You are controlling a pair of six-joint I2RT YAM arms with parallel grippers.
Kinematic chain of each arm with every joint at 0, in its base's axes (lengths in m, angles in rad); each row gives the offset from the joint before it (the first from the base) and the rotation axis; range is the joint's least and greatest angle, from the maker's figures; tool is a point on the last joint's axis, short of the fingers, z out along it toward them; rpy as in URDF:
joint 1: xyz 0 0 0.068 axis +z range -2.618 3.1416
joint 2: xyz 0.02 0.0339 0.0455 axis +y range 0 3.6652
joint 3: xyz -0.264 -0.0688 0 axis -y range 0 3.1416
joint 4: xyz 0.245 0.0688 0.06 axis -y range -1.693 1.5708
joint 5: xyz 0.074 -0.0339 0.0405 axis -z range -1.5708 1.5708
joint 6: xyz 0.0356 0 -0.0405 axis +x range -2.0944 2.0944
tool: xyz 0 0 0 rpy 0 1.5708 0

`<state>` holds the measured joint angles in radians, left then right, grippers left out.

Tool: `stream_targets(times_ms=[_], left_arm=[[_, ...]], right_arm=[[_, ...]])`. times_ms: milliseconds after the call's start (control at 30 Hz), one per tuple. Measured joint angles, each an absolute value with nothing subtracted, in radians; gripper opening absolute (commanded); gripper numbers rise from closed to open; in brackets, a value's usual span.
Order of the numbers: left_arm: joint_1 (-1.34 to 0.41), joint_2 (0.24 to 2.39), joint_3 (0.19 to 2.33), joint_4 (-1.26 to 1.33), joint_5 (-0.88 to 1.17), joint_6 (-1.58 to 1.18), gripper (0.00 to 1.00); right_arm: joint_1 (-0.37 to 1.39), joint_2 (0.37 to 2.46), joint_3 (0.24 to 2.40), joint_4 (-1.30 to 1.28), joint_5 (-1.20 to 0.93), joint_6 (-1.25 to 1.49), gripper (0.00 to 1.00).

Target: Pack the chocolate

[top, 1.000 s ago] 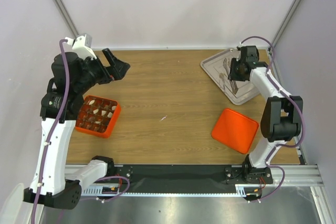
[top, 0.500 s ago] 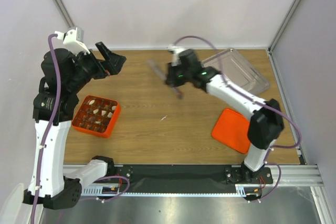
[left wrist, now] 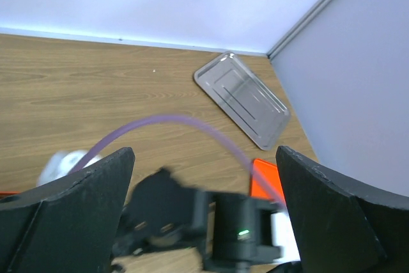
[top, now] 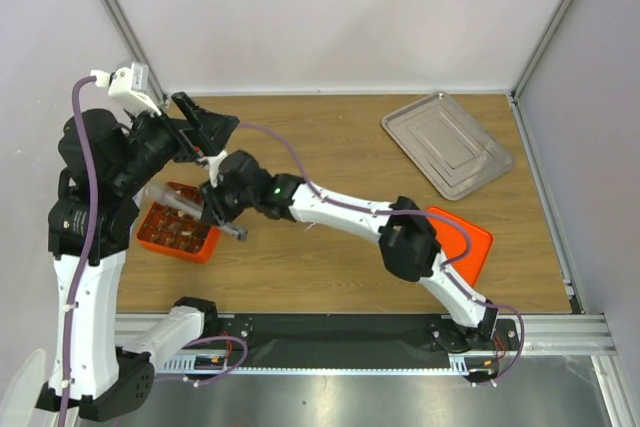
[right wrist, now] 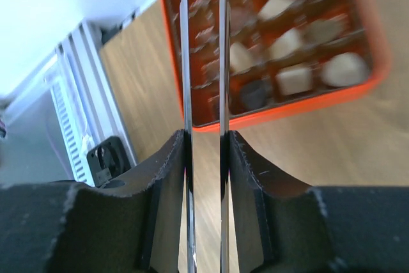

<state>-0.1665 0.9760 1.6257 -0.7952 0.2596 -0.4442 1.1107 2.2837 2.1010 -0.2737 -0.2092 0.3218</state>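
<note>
The right gripper (right wrist: 204, 151) is clenched on the tongs (right wrist: 186, 62). Its two dark pads press the thin metal blades from either side, and the blades run straight out between them, parallel, with a narrow gap. In the wrist view the blades cross the rim of the orange box (right wrist: 377, 43) and reach over its cells. Their tips run off the top edge, so I cannot tell whether they pinch anything.

The chocolate (right wrist: 345, 68) sits in the box, one piece to a cell: cream pieces toward one side, dark brown ones beside them, all blurred. From the top view the box (top: 165, 244) lies on the left near part of the table (top: 330, 147), partly hidden under both arms. The right arm stretches from its base at the near right across to the box, with the gripper just right of it.

The left gripper (top: 212, 137) is released, its fingers (left wrist: 70, 209) spread wide with nothing between them. It hangs above the table just far of the box and looks down on the right arm's wrist and purple cable (left wrist: 172, 119).

An orange lid (top: 472, 239) lies at the near right, partly under the right arm. A metal tray (top: 447, 144) lies at the far right, well apart from the box.
</note>
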Motion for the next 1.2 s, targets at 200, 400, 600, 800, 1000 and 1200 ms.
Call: stream_targets(times_ms=[200,400,600,800,1000,1200], left_arm=[[-0.167,0.947,1.624,-0.794,0.295,-0.446,1.00],[-0.167,0.933,1.617,-0.795,0.311,-0.445,1.00],[-0.167,0.923,1.611,-0.795,0.319,-0.444,1.00],[-0.167,0.922,1.609,-0.795,0.319,-0.444,1.00],[-0.167,0.921,1.608,-0.794,0.323,-0.445,1.00],[-0.167,0.914,1.599,-0.785,0.327,-0.446,1.00]], right_arm=[[1.148,2.377,2.117,-0.246,-0.266,0.346,0.34],[1.142,2.430,2.181,-0.215,-0.305,0.373,0.34],[1.139,2.455,2.215,-0.202,-0.320,0.390,0.34],[1.138,2.490,2.217,-0.204,-0.323,0.392,0.35],[1.132,2.516,2.217,-0.224,-0.323,0.392,0.36],[1.121,2.516,2.217,-0.228,-0.324,0.392,0.39]])
